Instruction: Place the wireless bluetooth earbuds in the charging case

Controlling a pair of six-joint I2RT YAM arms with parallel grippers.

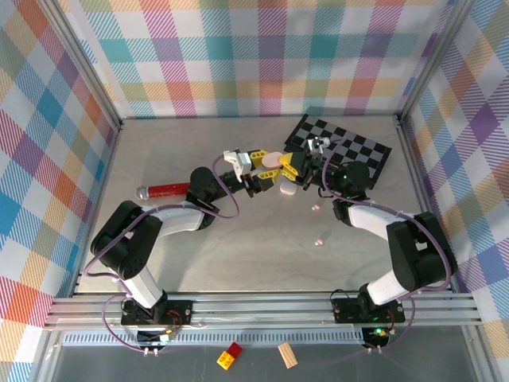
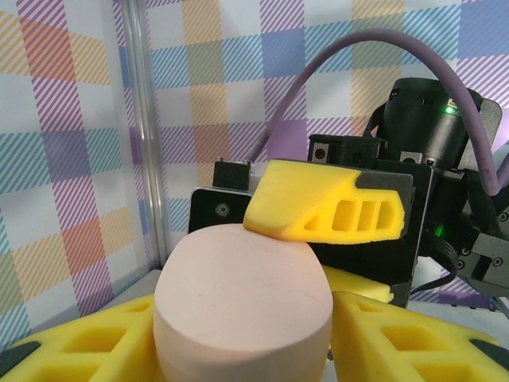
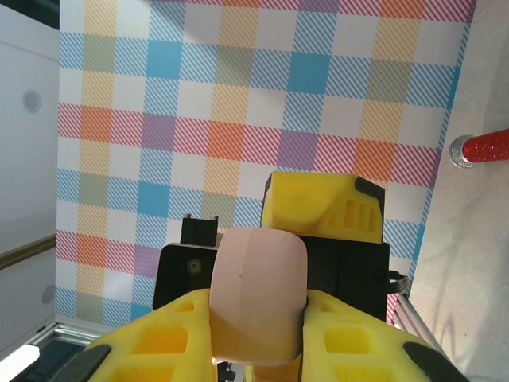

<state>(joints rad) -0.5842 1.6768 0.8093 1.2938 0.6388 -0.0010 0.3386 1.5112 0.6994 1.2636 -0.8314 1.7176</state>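
A pale pink pebble-shaped plastic charging case (image 1: 273,161) is pinched mid-table, well clear of the walls, by the right gripper, with the left gripper's fingers around it but not yet closed. Two tiny pale plastic earbuds (image 1: 316,206) are left on open grey tabletop (image 1: 238,255).

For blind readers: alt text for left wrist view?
A pale pink pebble-shaped plastic case sits between the yellow fingers of the left gripper; a yellow finger of the right gripper rests on its top. Plaid wall behind.
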